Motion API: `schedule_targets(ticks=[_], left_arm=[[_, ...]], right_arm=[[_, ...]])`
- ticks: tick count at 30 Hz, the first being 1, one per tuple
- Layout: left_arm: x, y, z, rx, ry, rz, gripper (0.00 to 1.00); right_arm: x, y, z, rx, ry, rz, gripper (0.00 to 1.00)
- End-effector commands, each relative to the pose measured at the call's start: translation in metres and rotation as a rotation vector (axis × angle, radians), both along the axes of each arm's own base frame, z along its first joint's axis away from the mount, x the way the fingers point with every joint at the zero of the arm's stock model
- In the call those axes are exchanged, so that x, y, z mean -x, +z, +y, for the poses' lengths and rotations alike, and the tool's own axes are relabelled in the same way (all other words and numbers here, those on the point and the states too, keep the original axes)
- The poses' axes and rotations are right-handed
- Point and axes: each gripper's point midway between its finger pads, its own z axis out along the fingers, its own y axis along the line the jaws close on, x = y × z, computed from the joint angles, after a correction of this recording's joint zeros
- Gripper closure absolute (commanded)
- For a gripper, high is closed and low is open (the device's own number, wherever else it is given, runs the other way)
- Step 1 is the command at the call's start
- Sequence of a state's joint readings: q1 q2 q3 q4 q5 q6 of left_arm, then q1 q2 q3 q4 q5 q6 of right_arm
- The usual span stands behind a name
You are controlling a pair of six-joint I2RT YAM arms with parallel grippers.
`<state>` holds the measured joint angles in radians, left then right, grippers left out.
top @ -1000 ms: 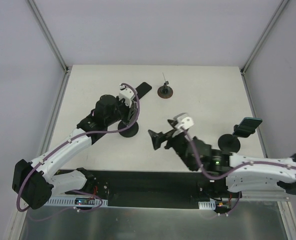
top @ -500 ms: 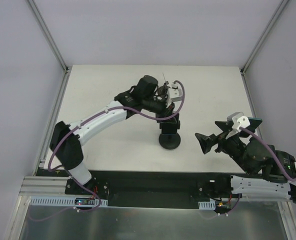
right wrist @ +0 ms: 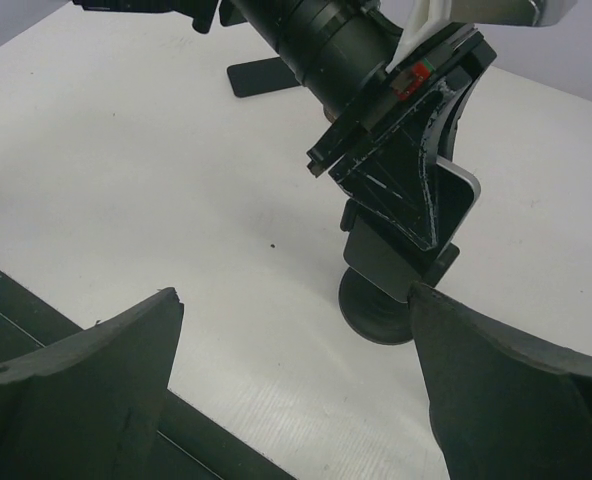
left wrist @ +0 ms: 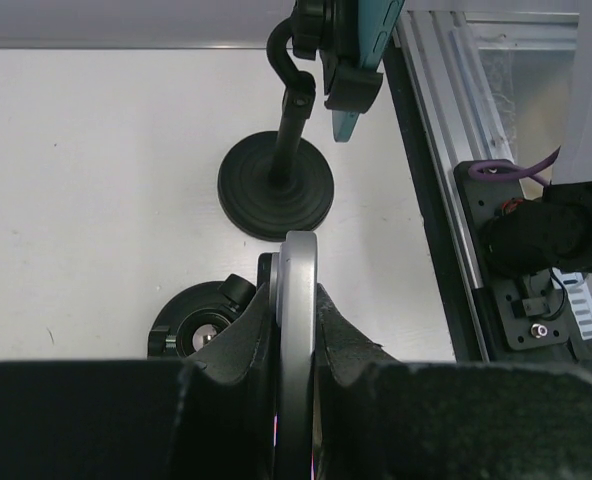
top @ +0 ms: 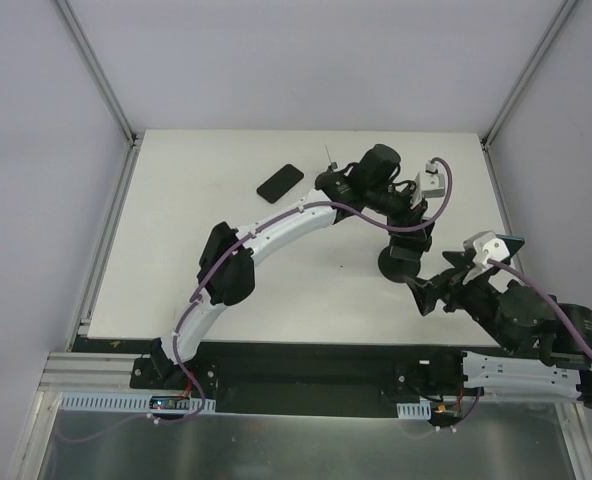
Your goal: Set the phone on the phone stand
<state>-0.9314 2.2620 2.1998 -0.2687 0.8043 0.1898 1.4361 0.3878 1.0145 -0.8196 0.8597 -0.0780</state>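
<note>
Silver-rimmed and thin, a slab [left wrist: 298,255] is pinched edge-on in the left end effector [left wrist: 296,305], whose fingers press against its two faces. From where I stand it reads as a phone, though I cannot be sure it is not part of the cradle. It hangs right over the phone stand [top: 397,263], right of the middle of the bench [top: 196,240]. Its lower edge seems to meet the cradle's black lip, so I judge the step in hand to be the seating itself. The next move calls for a gentle settling until the lip carries the weight, then a slow parting of the fingers and a straight lift, since the round base could tip or slide. The right end effector [right wrist: 294,292] hovers just near of the stand, spread wide and holding nothing, well placed to steady the base if wanted. Counting, I see two stands: this one and a second stand [left wrist: 276,190] beyond it to the right, already carrying a teal phone [left wrist: 361,50]. One black phone [top: 280,182] lies flat at the far side, left of the stand and well apart from both end effectors. That makes three phones if the slab is one, and two arms.
</note>
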Motion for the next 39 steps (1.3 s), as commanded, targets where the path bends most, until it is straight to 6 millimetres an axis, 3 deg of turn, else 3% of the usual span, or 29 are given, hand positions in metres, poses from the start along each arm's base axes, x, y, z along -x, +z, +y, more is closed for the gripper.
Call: schedule_targets(ticks=[1, 12, 20, 22, 23, 26, 27, 29, 31, 32, 33, 34, 35, 36, 37, 38, 39], left_arm=[[0.011, 0.056, -0.013, 0.143, -0.062, -0.041, 1.0], [0.047, 0.059, -0.026, 0.119, -0.048, 0.02, 1.0], [0.043, 0.046, -0.031, 0.092, -0.014, 0.022, 1.0], [0.04, 0.045, -0.031, 0.09, 0.001, 0.018, 0.93], [0.04, 0.045, -0.031, 0.088, 0.007, 0.017, 0.75], [0.034, 0.05, -0.027, 0.09, 0.037, 0.011, 0.54], [0.035, 0.063, -0.023, 0.105, 0.049, 0.011, 0.34], [0.027, 0.07, -0.016, 0.111, 0.09, 0.016, 0.32], [0.029, 0.096, -0.003, 0.143, 0.108, 0.031, 0.3], [0.025, 0.092, 0.004, 0.13, 0.122, 0.045, 0.29], [0.03, 0.115, 0.017, 0.16, 0.132, 0.036, 0.28], [0.03, 0.119, 0.026, 0.161, 0.146, 0.035, 0.26], [0.023, 0.103, 0.037, 0.122, 0.194, 0.052, 0.25], [0.028, 0.128, 0.056, 0.156, 0.219, 0.037, 0.24], [0.027, 0.129, 0.068, 0.152, 0.252, 0.04, 0.23], [0.025, 0.101, 0.081, 0.092, 0.303, 0.069, 0.22], [0.02, 0.125, 0.105, 0.132, 0.395, 0.047, 0.22]], right_arm=[[0.0, 0.024, -0.02, -0.103, -0.016, -0.023, 0.04], [0.002, 0.025, -0.018, -0.137, 0.005, -0.033, 0.04], [0.003, 0.022, -0.015, -0.134, 0.014, -0.024, 0.04], [0.003, 0.021, -0.015, -0.13, 0.01, -0.025, 0.03], [0.002, 0.021, -0.016, -0.13, 0.001, -0.025, 0.03], [-0.002, 0.019, -0.018, -0.12, -0.04, -0.02, 0.0], [-0.003, 0.019, -0.018, -0.11, -0.049, -0.019, 0.0], [-0.005, 0.02, -0.019, -0.105, -0.072, -0.021, 0.03], [-0.007, 0.02, -0.016, -0.088, -0.078, -0.033, 0.03], [-0.009, 0.024, -0.014, -0.088, -0.083, -0.046, 0.04], [-0.01, 0.023, -0.01, -0.069, -0.084, -0.052, 0.04], [-0.011, 0.024, -0.007, -0.059, -0.088, -0.059, 0.03], [-0.013, 0.03, -0.002, -0.076, -0.094, -0.07, 0.03], [-0.016, 0.03, 0.006, -0.027, -0.091, -0.09, 0.03], [-0.018, 0.032, 0.012, -0.011, -0.093, -0.102, 0.04], [-0.02, 0.04, 0.018, -0.019, -0.102, -0.119, 0.03], [-0.024, 0.041, 0.03, 0.042, -0.102, -0.14, 0.03]])
